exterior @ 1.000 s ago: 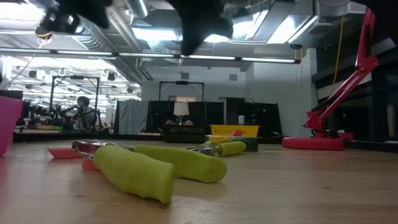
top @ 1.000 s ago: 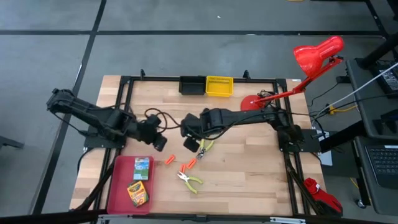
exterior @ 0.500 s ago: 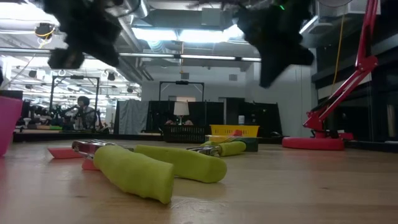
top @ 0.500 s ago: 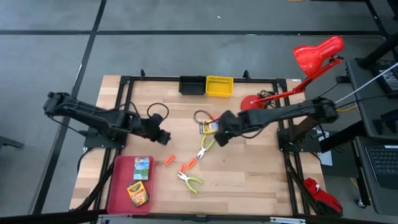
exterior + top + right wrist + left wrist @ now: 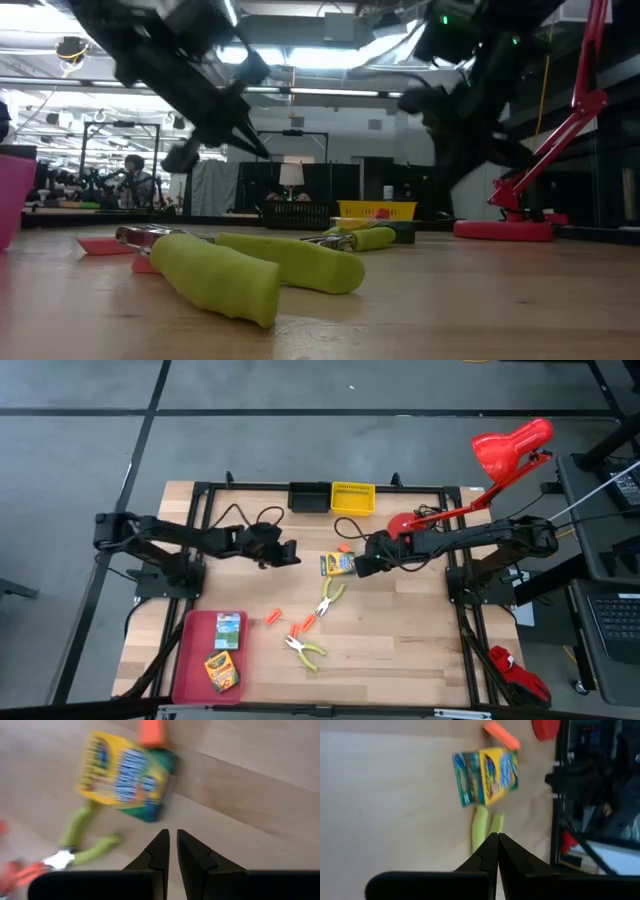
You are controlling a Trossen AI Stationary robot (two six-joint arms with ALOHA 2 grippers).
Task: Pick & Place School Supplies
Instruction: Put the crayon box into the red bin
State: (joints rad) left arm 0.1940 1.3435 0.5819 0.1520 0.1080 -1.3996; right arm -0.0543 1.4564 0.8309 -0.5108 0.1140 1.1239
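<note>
1. Yellow-and-green cardboard crayon box [image 5: 125, 777]: print smeared in both wrist views, unreadable.
2. Stubby orange piece [image 5: 151, 731]: cut by frame edge in right wrist view.
3. Lime-green-handled hand tool [image 5: 486, 829]: metal end hidden behind left gripper [image 5: 497, 851].
4. Red plastic tray [image 5: 14, 200]: mostly out of frame in low view.

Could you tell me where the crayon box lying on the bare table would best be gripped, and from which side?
The crayon box lies flat on the table, so come straight down from above and probably pinch across its short width. The right claw is beside it, nearly shut, and must open first. Keep clear of the orange piece at its far edge and the green-handled pliers on its near side.
</note>
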